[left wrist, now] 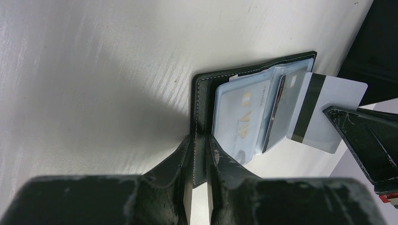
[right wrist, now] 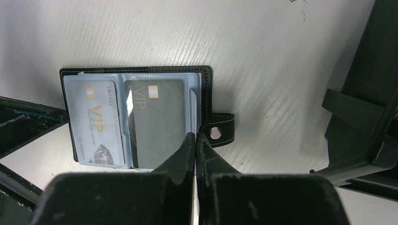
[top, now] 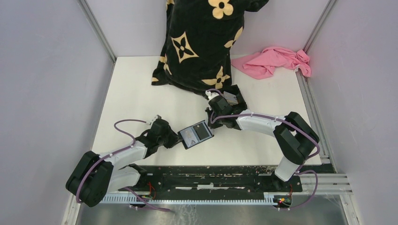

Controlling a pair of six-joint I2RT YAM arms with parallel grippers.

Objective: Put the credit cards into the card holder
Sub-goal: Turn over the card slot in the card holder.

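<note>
The card holder lies open on the white table, a black wallet with clear pockets. My left gripper is shut on the edge of its black cover. One pocket holds a whitish credit card and the one beside it a grey card. My right gripper is shut on a third card, white-backed with a dark stripe. That card's edge sits at the mouth of the right-hand pocket. From above, the right gripper hangs over the holder's far end and hides part of that card.
A black tray sits just behind the right wrist and fills the right side of the right wrist view. A black cushion with cream flowers and a pink cloth lie at the back. Walls close both sides.
</note>
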